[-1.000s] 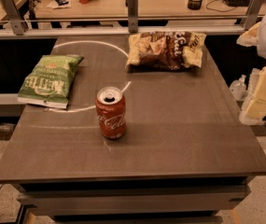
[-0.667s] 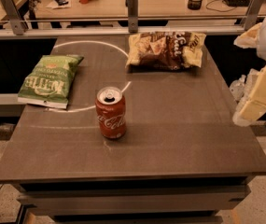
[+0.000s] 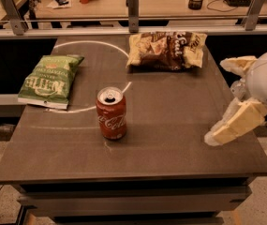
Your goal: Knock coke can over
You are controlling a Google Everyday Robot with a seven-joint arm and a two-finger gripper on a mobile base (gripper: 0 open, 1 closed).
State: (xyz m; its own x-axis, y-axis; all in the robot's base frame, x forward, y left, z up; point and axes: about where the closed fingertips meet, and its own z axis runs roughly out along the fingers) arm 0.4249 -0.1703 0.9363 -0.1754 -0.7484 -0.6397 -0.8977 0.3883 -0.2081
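Your small red aluminium coke can [image 3: 111,113] is standing upright (not yet knocked); your cream gripper [image 3: 219,100] is hovering well to its right, claw spread, gripping nothing.

On the bench [image 3: 170,149], the coke can [image 3: 111,113] stands upright, left of centre and towards the front. The left chip bag [image 3: 51,80] lies flat behind and to the left of it, near the bench's left edge, apart from the can. The rear chip bag [image 3: 166,50] lies at the back, behind and right of the can. The gripper [image 3: 221,100] hangs over the right edge, well apart from the can, with its fingers [image 3: 232,125] spread.
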